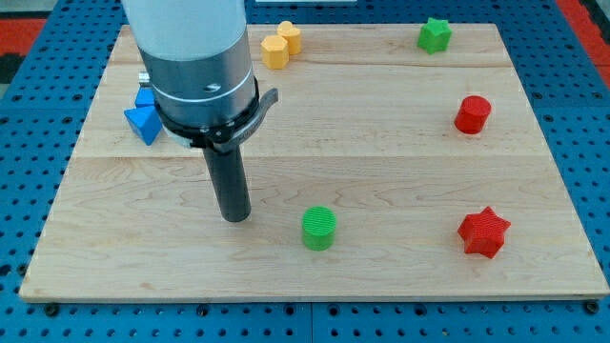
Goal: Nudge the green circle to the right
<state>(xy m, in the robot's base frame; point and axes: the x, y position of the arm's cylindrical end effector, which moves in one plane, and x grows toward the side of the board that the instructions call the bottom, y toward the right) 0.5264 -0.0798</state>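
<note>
The green circle (319, 228) is a short green cylinder lying low in the middle of the wooden board (381, 162). My tip (235, 217) rests on the board to the view's left of the green circle, about a block's width apart from it, at nearly the same height in the view. The dark rod rises from the tip into the arm's grey and white body at the view's top left.
Two blue blocks (144, 118) lie at the left, partly hidden behind the arm. Two yellow blocks (281, 45) sit at the top centre. A green star (434, 35) is at the top right, a red cylinder (472, 114) at the right, a red star (483, 232) at the lower right.
</note>
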